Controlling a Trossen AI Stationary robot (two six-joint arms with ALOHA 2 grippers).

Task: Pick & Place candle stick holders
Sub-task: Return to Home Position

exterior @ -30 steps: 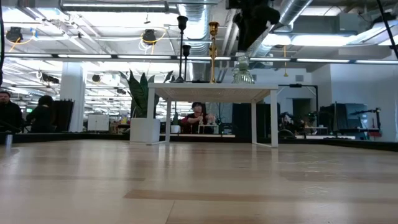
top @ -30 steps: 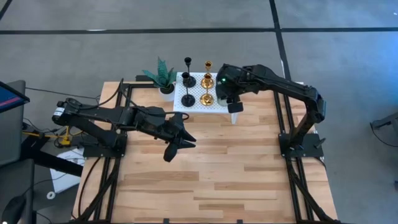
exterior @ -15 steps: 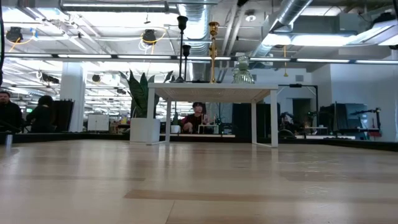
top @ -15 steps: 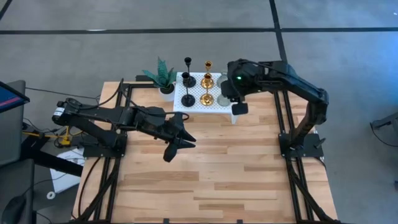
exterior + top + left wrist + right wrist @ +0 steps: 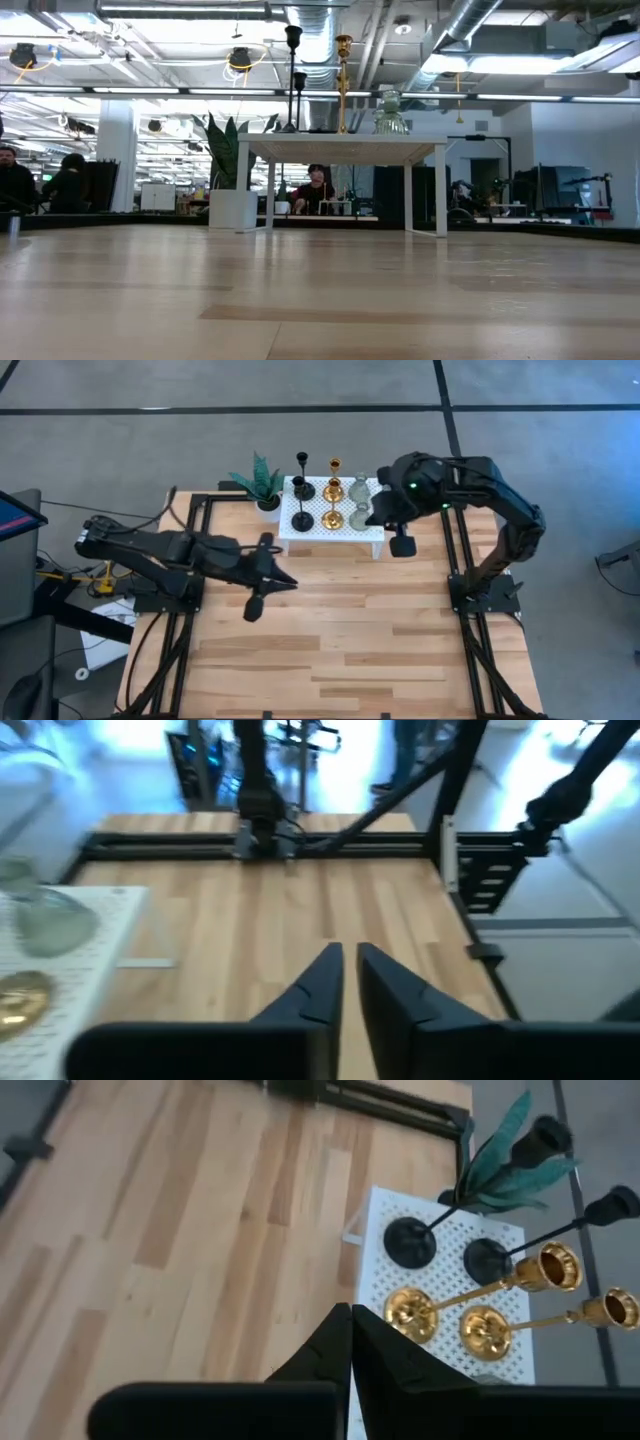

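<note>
Several candle stick holders stand upright on their bases on the white perforated platform [image 5: 318, 528] at the table's far edge. They are two black stemmed ones [image 5: 300, 515], two gold ones [image 5: 333, 517] and two grey-green glassy ones [image 5: 358, 511]. My right gripper [image 5: 402, 544] hangs shut and empty, high up just right of the platform; its wrist view looks down on the gold bases [image 5: 412, 1310] and black bases [image 5: 408, 1240]. My left gripper [image 5: 265, 595] is over the table's left middle, level, pointing at the right edge. Its fingers [image 5: 325, 982] stand all but together, with nothing between.
A small green potted plant [image 5: 262, 482] stands at the platform's far left corner. Black frame rails run along the table's left side [image 5: 190, 560] and right side [image 5: 455, 560]. Bare wood [image 5: 330, 650] fills the near half. People sit in the room behind [image 5: 318, 185].
My right gripper has risen away from the platform's right end, leaving the low view, and drawn back toward the table's right edge. My left gripper has pulled back toward the table's left edge and rolled a little. The holders have kept still.
</note>
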